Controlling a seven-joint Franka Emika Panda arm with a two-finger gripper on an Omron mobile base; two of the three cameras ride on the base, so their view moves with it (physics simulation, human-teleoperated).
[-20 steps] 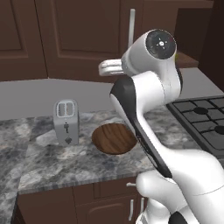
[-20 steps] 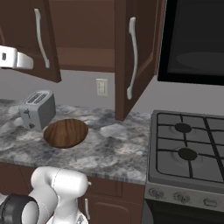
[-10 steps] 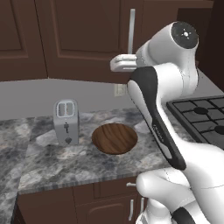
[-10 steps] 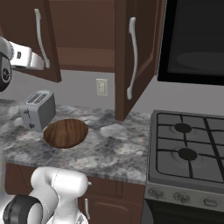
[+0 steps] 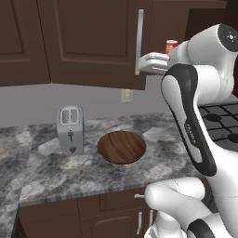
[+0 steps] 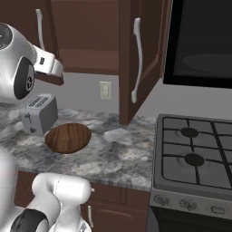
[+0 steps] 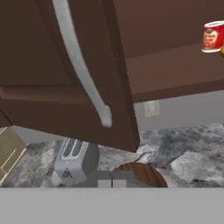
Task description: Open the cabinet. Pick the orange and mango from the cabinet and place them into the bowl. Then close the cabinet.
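Kitchen — stove point(image 6: 195, 154), toaster point(image 5: 70, 129), granite counter point(image 5: 93, 174)

cabinet point(image 5: 93, 42) door ajar, bowl point(image 5: 122, 147) beside toaster point(image 5: 70, 129), red can point(image 5: 171, 47)

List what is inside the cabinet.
Inside the cabinet, a red can stands on the shelf, a yellow sliver beside it at the picture's edge. The doors hide the rest.

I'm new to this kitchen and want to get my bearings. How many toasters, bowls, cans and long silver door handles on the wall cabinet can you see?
Toaster: 1
Wooden bowl: 1
Red can: 1
Long silver handles: 2
Total: 5
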